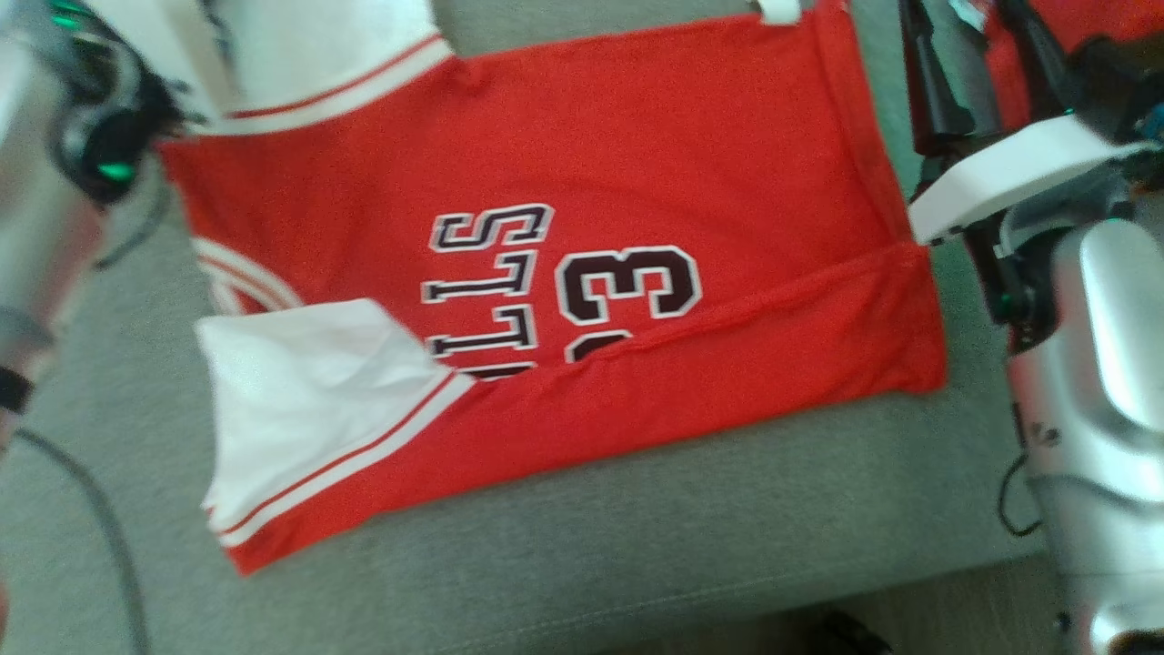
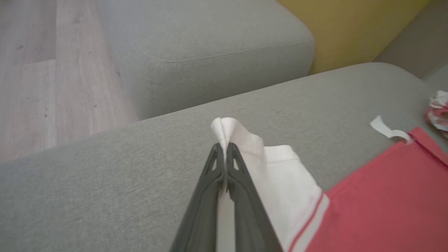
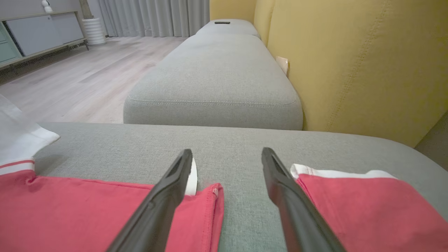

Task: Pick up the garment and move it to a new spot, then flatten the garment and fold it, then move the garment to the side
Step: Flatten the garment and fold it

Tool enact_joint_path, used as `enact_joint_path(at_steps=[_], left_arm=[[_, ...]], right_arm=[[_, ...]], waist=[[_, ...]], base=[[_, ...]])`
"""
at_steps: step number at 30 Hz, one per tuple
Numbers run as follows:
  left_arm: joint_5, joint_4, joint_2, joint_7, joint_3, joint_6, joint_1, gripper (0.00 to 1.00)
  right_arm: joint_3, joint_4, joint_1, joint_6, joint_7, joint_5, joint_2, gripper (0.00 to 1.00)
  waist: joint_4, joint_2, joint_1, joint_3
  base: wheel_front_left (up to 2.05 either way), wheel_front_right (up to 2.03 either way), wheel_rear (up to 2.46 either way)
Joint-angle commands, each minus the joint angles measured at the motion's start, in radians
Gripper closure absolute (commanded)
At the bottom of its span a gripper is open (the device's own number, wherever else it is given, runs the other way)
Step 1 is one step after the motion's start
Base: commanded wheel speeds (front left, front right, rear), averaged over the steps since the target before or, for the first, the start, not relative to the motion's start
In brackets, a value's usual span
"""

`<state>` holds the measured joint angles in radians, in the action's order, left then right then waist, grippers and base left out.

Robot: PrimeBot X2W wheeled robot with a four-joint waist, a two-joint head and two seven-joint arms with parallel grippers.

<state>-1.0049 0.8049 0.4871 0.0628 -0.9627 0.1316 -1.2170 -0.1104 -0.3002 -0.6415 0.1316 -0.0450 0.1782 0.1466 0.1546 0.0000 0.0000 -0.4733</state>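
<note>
Red fabric jersey [image 1: 637, 164] with white striped sleeves and black lettering, spread flat on the grey upholstered sofa cushion [image 1: 637, 546], its near edge folded over. Left gripper [image 2: 224, 148]: long dark fingers pressed together, pinching a raised peak of the white sleeve [image 2: 280, 182]. Right gripper [image 3: 227, 154]: fingers wide apart, holding nothing — bare cushion between them, one finger over the jersey's red hem. Yellow padded backrest [image 3: 350, 70] behind.

Left gripper [image 2: 224, 147] is clamped, its two dark fingers pressed tight together on a white corner of the garment [image 2: 280, 178]. Right gripper [image 3: 227, 152] stands with fingers spread wide apart. The silver left forearm [image 1: 32, 227] and right forearm [image 1: 1105, 364] flank the scene at left and right.
</note>
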Motion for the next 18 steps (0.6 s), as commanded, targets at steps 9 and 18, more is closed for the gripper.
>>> enact_joint_path(at_steps=[9, 18], left_arm=[[-0.007, -0.159, 0.014, -0.126, -0.052, -0.001, 0.026, 1.0], [0.006, -0.235, -0.017, -0.184, -0.105, -0.001, 0.056, 1.0]], right_arm=[[-0.065, -0.12, -0.104, -0.001, -0.102, 0.051, 0.111, 0.0], [-0.099, -0.365, -0.179, -0.001, -0.204, 0.066, 0.201, 0.0]], waist=[[-0.167, 0.0, 0.0, 0.085], [-0.233, 0.0, 0.0, 0.087]], base=[[0.0, 0.0, 0.0], [0.0, 0.0, 0.0]])
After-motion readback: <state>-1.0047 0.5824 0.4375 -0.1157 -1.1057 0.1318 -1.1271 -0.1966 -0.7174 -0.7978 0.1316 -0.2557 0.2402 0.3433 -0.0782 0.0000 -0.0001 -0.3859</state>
